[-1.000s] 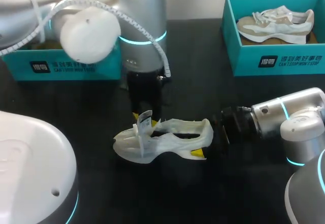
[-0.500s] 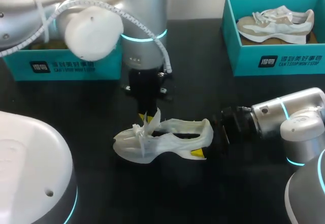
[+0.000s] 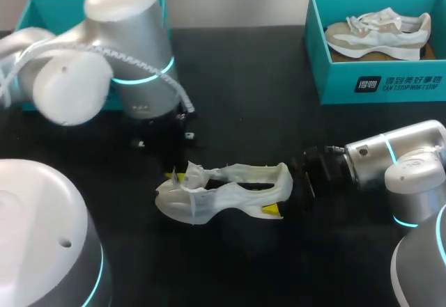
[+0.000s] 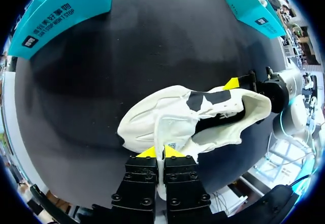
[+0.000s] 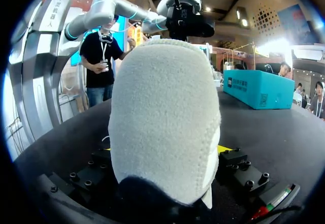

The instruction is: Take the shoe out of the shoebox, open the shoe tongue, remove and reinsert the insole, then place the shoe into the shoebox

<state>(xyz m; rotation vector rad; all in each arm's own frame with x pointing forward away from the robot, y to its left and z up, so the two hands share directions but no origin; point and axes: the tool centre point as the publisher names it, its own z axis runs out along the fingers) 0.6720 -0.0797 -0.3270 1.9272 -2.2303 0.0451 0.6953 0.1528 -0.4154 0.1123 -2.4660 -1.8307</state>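
Left arm point(image 3: 104, 70) swung off from 12 o'clock of the white shoe point(image 3: 230, 194) to about 10 o'clock of it. That hid the front but uncovered the back rim of the left shoebox point(image 3: 42, 8) at the table's 10 o'clock. The left gripper point(image 3: 180, 177) dropped from above the shoe opening to the toe side. The tongue point(image 4: 159, 130), upright a second ago, got dragged low toward 9 o'clock. Shoe body and right arm point(image 3: 390, 157) didn't budge. The shoe sat out of the box on the black table point(image 3: 244, 119), just toward 6 o'clock from centre. It lay sole down, toe at 9 o'clock and heel at 3 o'clock. Left fingers were nearly together, pinching the white tongue strip between the yellow tips, as the left wrist view showed clearly. The right gripper point(image 3: 282, 194) came in level from 3 o'clock, fingers spread wide around the heel. One yellow tip was on the 6 o'clock flank and the other on the 12 o'clock flank, so it clamped the shoe. In the right wrist view the heel counter filled the gap between the finger blocks. The right shoebox point(image 3: 376, 88) was at 1 o'clock, lid off, well apart from the grippers. It held a second shoe point(image 3: 380, 32), beige and white, lying on its side.
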